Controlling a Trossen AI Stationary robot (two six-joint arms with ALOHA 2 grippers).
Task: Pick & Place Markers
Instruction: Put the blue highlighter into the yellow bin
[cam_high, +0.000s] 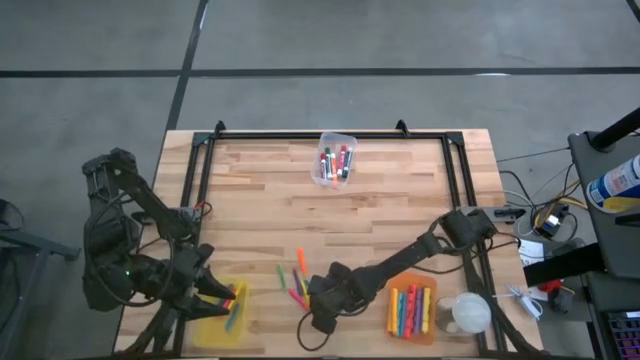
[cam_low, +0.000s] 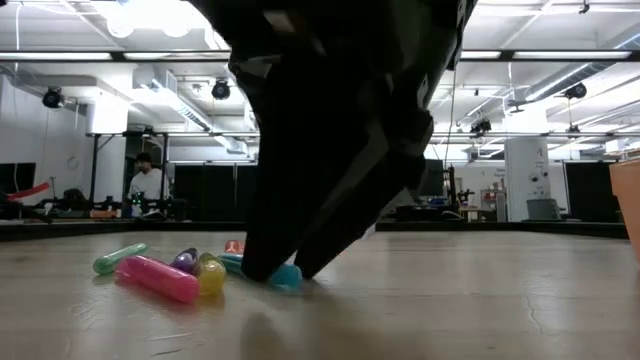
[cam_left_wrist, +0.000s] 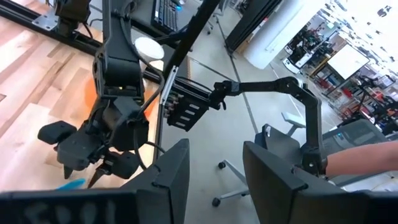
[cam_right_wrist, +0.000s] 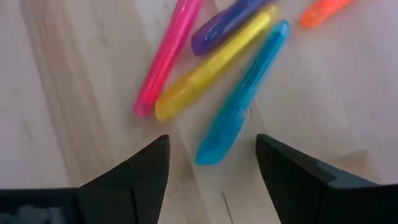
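Several loose markers (cam_high: 296, 282) lie flat on the wooden table near its front edge: pink (cam_right_wrist: 168, 59), yellow (cam_right_wrist: 211, 65), purple (cam_right_wrist: 227, 22), orange (cam_right_wrist: 323, 12) and blue (cam_right_wrist: 242, 106). My right gripper (cam_right_wrist: 211, 168) slants down over them, open. Its fingers stand on either side of the blue marker's near end (cam_low: 285, 277) without visibly touching it. My left gripper (cam_high: 222, 295) waits open above the yellow bin (cam_high: 215, 325) at the front left, with nothing between its fingers (cam_left_wrist: 214, 180).
An orange bin (cam_high: 428, 335) holding several markers sits at the front right, with a white round object (cam_high: 470, 314) beside it. A clear bin (cam_high: 322, 140) with markers stands at the far middle. A black frame (cam_high: 330, 136) borders the table.
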